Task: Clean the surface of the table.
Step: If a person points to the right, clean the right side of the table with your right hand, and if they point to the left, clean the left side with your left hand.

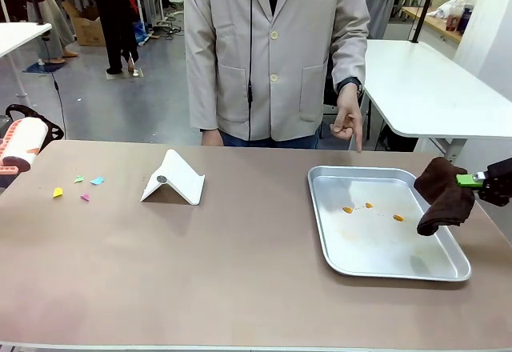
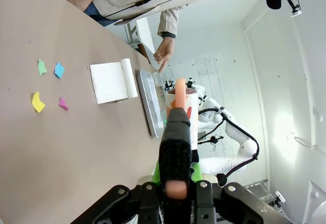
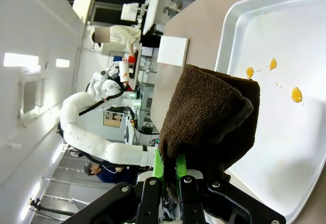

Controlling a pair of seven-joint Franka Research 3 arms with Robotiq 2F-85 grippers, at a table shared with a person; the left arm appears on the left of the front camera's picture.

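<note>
**Front view.** The table [image 1: 240,272] spans the frame, and a person stands at its far side. Four coloured paper scraps [image 1: 97,181] lie on its left part, near a white folded stand [image 1: 172,180]. A metal tray [image 1: 448,270] sits on the right part, with orange spots [image 1: 398,218] on its floor. The right gripper [image 1: 474,180] is over the tray's right rim, clamped on a brown cloth [image 1: 444,200]. Whether the cloth touches the tray cannot be told. A roller [image 1: 24,146] with a white roll is at the table's left edge. The person's hand [image 1: 346,120] points down toward the tray's far side.

**Left wrist view.** The left gripper [image 2: 175,186] has its fingers closed on the roller's handle. The roller is well apart from the scraps.

**Right wrist view.** The fingers are closed on a fold of the cloth, which hangs over the tray. None of the spots is smeared.

**Progress.** Tools are in hand, but cleaning appears not yet begun. The scraps, and probably the spots, are left to do.
</note>
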